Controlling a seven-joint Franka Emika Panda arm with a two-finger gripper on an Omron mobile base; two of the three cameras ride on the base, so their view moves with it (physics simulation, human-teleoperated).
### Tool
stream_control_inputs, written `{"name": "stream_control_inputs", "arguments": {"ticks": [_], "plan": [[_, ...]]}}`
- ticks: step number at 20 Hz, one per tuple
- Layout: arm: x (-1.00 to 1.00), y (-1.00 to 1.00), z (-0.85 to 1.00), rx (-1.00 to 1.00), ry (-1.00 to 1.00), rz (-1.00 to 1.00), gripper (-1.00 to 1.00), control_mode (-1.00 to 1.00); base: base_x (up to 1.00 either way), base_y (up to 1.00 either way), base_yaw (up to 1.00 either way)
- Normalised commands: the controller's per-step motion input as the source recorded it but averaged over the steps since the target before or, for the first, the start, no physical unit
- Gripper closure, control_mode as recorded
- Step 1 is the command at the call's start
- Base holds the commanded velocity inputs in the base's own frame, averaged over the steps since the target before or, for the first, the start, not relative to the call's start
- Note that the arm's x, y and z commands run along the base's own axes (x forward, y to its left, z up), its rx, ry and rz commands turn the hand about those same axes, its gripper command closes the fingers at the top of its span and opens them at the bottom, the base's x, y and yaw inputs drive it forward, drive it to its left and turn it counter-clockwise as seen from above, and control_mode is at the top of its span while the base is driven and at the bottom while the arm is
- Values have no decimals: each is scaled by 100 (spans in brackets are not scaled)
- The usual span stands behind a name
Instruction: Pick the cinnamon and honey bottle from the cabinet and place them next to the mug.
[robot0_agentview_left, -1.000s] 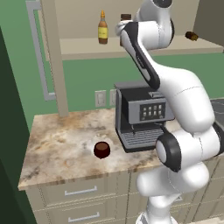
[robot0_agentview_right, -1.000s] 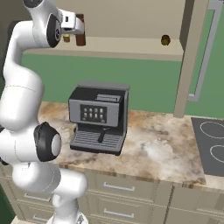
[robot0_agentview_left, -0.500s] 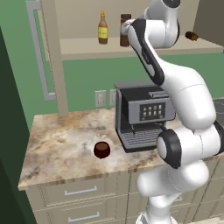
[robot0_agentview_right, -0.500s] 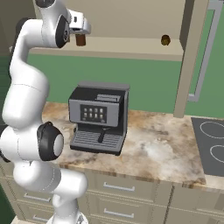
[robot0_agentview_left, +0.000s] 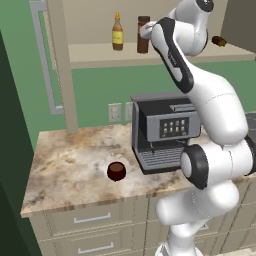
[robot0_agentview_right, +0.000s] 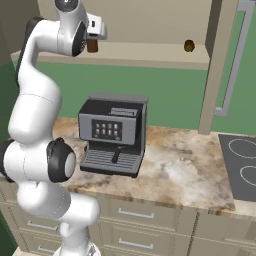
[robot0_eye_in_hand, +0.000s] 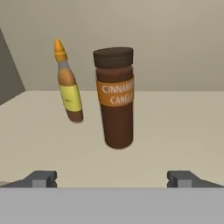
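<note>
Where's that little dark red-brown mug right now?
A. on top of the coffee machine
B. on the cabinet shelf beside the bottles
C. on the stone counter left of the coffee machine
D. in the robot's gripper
C: the mug stands on the counter, left of the coffee machine.

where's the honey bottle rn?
The honey bottle stands upright on the cabinet shelf, just left of the cinnamon in the left base view. In the hand view it is beyond the open gripper, left of the cinnamon.

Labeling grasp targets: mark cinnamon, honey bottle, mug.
cinnamon (robot0_eye_in_hand: 114, 98), hand view, on its orange label band
honey bottle (robot0_eye_in_hand: 70, 97), hand view, on its yellow label
mug (robot0_agentview_left: 116, 171), left base view, on its side wall
</note>
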Motion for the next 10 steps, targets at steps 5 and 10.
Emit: {"name": "stream_control_inputs", "arguments": {"ticks": [5, 10], "plan": [[31, 0, 0, 0, 0, 3, -100, -100, 0, 0, 0], [29, 4, 0, 0, 0, 0, -100, -100, 0, 0, 0]]}}
